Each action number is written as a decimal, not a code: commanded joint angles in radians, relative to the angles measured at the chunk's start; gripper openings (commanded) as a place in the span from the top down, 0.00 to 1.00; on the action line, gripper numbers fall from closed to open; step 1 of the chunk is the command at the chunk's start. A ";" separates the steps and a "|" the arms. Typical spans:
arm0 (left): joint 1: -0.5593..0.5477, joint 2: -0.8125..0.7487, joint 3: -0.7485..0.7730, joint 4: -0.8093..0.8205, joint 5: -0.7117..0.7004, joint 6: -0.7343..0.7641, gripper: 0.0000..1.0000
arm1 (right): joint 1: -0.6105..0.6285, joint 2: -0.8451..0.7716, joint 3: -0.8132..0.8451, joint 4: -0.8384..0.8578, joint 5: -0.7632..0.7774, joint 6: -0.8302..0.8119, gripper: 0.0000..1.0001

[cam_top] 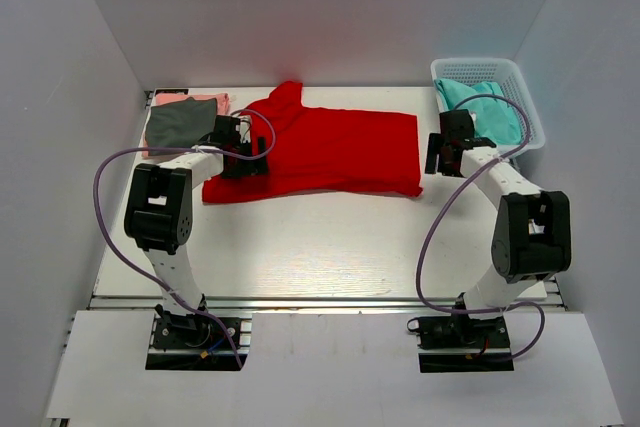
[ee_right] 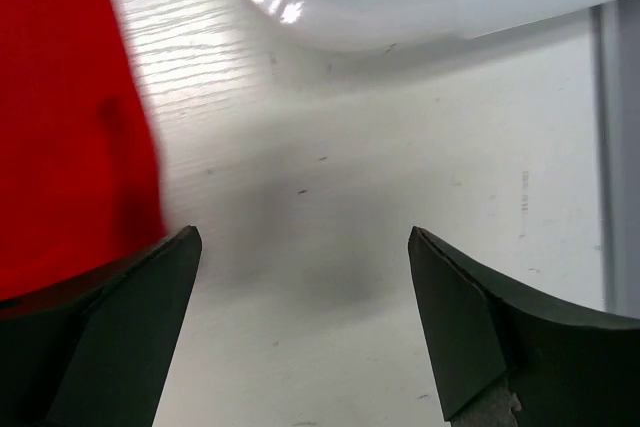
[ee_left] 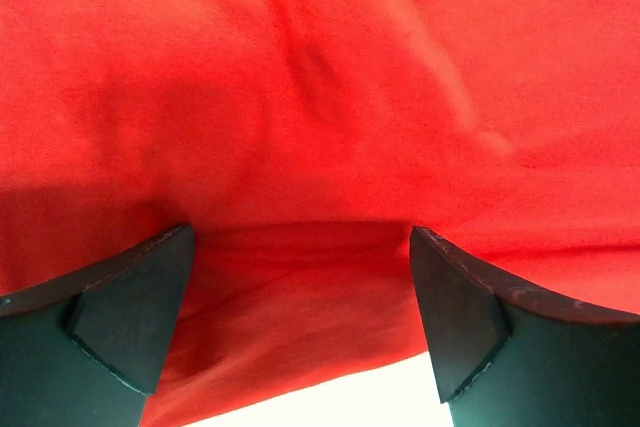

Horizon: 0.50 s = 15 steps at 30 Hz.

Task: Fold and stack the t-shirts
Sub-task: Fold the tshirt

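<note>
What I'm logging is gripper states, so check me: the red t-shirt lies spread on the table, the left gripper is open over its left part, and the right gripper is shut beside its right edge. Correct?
Not quite: the right gripper is open, jaws apart over the table beside the red t-shirt, as the right wrist view shows. The rest stands.

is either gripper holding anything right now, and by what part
Nothing is held. The left gripper stands open over the red t-shirt, jaws not closed on the fabric. The right gripper is open over the table beside the shirt's edge.
</note>
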 commanded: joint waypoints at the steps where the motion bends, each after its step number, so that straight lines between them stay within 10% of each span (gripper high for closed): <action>1: 0.045 0.007 -0.037 -0.102 -0.073 0.054 0.00 | -0.038 0.001 -0.002 0.051 0.076 -0.090 0.10; 15: 0.045 0.018 -0.037 -0.102 -0.022 0.065 0.00 | -0.008 -0.059 -0.120 0.103 -0.612 -0.133 0.13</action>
